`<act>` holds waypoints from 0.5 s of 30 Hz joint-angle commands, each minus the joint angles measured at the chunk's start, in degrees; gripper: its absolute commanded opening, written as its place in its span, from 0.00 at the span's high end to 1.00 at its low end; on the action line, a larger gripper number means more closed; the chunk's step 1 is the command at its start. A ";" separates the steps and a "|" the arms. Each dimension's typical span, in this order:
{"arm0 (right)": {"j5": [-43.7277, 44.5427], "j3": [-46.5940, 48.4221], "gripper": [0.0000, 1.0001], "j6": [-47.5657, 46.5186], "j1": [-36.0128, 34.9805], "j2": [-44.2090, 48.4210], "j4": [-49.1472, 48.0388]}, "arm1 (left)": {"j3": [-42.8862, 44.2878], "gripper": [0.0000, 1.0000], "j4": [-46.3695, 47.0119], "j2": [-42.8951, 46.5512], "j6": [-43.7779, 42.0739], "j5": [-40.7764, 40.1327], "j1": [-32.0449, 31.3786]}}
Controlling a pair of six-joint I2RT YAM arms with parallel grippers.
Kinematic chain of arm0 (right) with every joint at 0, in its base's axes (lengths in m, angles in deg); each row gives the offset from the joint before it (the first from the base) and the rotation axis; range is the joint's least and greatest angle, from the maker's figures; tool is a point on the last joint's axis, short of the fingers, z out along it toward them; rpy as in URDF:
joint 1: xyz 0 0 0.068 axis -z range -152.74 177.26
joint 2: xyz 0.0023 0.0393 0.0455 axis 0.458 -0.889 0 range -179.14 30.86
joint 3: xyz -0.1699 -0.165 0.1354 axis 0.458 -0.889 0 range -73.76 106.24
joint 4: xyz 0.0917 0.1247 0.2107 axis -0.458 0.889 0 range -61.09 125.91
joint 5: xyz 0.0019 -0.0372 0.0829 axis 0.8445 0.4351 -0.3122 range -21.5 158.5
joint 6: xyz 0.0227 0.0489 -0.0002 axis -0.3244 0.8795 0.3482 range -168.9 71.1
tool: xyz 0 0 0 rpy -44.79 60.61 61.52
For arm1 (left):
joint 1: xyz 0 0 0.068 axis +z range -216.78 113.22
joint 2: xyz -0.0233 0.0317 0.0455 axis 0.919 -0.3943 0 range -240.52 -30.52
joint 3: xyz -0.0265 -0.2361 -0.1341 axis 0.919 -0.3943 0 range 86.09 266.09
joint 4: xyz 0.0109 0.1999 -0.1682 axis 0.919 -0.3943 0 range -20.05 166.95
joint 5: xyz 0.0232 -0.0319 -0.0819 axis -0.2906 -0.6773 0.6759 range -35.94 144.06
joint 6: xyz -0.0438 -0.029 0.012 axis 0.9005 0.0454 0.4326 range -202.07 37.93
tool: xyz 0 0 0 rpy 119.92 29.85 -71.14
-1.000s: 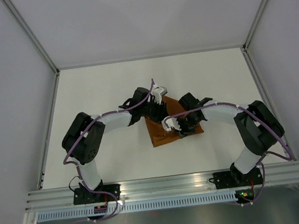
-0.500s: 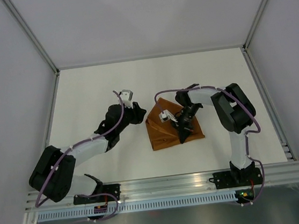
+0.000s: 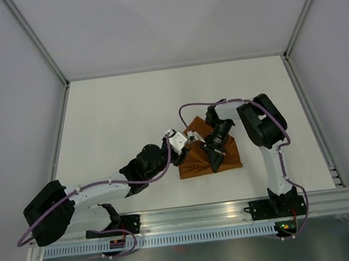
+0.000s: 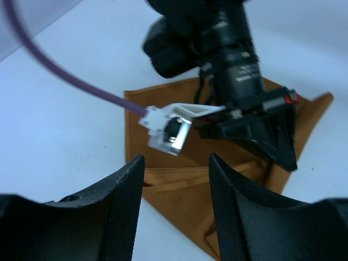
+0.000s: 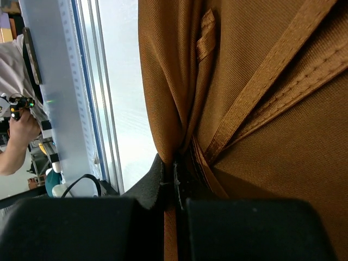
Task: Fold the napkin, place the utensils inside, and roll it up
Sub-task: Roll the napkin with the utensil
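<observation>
Reaching in from the bench's near-left corner, your left arm [image 3: 105,190] has its jaws parted with nothing between them, right at the left edge of the napkin [image 3: 194,164]. That rust-orange cloth lies folded into a rough triangle on the bench [image 3: 127,104], a little right of centre and towards the near edge. Over its right half your right arm [image 3: 259,124] bends down, jaws pinched tight on a gathered fold of the napkin.
</observation>
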 commanded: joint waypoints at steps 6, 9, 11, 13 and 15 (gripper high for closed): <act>7.74 -1.29 1.00 -0.01 1.15 -1.73 -11.57 | 8.65 0.43 -12.62 -11.33 -13.48 3.25 -12.50; 7.47 -2.26 1.00 0.34 1.41 -1.03 -12.19 | 10.24 0.43 -11.84 -16.60 -13.49 5.09 -14.53; 7.30 -2.79 0.99 0.52 1.59 -0.85 -12.37 | 11.29 0.43 -11.65 -19.77 -13.93 5.71 -15.50; 7.21 -3.23 1.00 0.52 1.85 -0.59 -12.54 | 11.91 0.42 -10.96 -21.53 -14.10 6.67 -15.85; 7.21 -3.75 0.99 0.52 2.03 -0.41 -12.72 | 12.17 0.42 -9.99 -23.29 -14.72 6.68 -15.85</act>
